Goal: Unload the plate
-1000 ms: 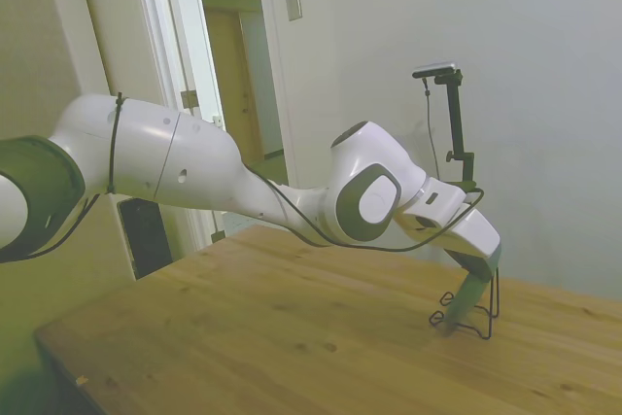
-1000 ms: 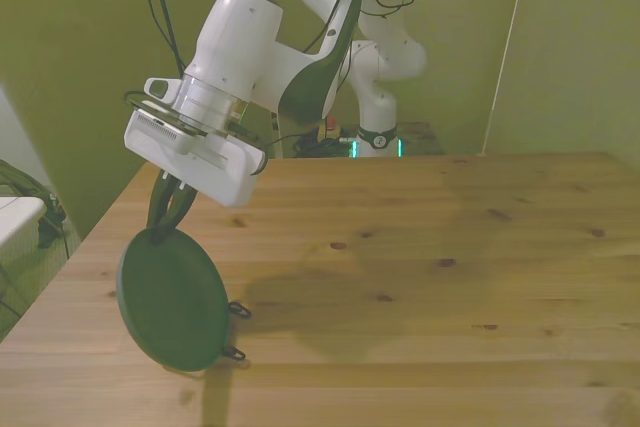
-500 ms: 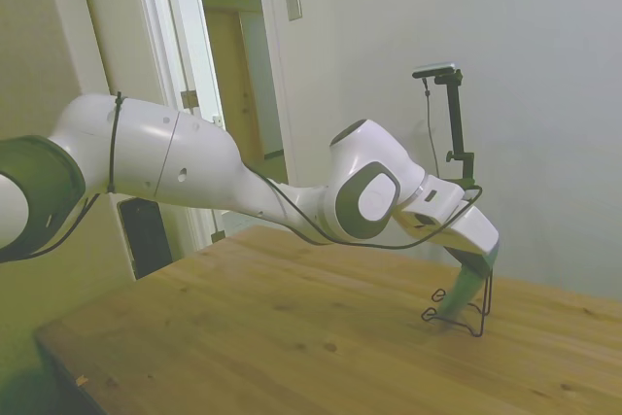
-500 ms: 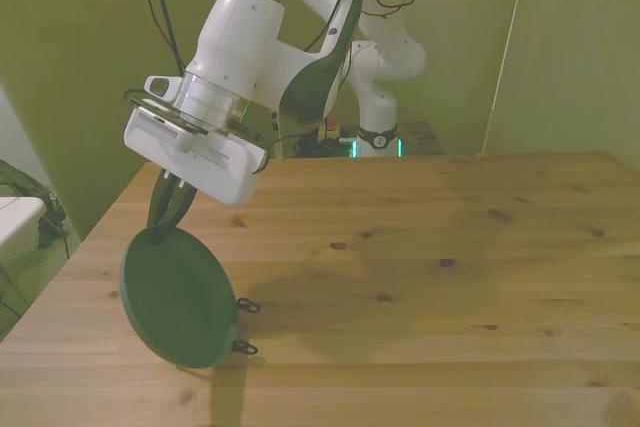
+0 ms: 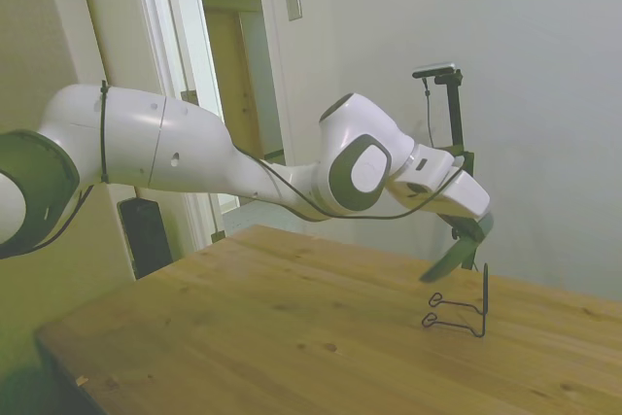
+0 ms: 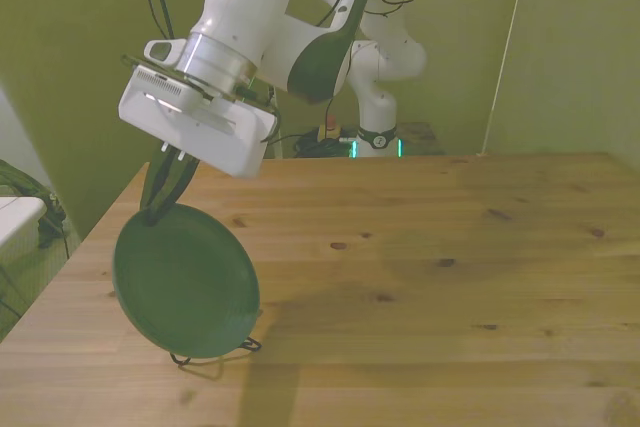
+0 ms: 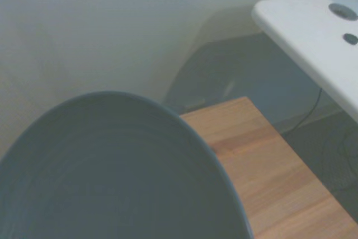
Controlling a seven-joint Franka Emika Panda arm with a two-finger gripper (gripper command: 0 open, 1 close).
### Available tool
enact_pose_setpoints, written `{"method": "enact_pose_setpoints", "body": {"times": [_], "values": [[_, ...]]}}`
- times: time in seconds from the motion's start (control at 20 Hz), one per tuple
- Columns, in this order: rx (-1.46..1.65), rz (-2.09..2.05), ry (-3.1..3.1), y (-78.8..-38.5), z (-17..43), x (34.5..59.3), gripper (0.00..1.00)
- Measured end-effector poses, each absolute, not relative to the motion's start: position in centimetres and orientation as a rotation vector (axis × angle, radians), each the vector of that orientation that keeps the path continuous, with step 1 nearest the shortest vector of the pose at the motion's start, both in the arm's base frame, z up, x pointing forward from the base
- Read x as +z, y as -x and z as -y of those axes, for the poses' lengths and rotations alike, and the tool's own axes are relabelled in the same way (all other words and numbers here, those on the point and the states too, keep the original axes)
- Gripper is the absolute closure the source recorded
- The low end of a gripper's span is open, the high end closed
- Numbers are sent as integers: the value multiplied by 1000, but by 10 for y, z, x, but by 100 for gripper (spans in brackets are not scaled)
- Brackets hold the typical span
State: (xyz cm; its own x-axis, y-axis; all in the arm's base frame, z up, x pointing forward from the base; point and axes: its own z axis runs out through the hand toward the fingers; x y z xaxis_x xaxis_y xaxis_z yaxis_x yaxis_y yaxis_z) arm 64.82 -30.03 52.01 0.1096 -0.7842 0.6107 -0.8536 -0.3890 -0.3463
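This looks like a plain indoor room turned into a robotics test space, not a kitchen or a shop. A white robot arm (image 5: 194, 157) with exposed cabling reaches over a bare wooden table (image 5: 292, 337), and its base (image 6: 375, 132) stands behind the far edge with small green lights glowing near it. The walls (image 5: 544, 65) are bare and pale. In the side view a white-framed doorway (image 5: 228, 75) stands open onto a hallway, with a light switch plate (image 5: 293, 3) on the wall beside it. In the wrist view a white tabletop (image 7: 313, 32) stands off the table's end
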Motion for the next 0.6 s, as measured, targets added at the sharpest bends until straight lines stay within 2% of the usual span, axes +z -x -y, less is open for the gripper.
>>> {"method": "enact_pose_setpoints", "body": {"times": [0.3,0.4,0.6], "values": [[1138,1669,-2379,-653,230,566,100],[1077,1678,-2444,-649,201,565,100],[855,1703,-2586,-630,149,549,100]]}}
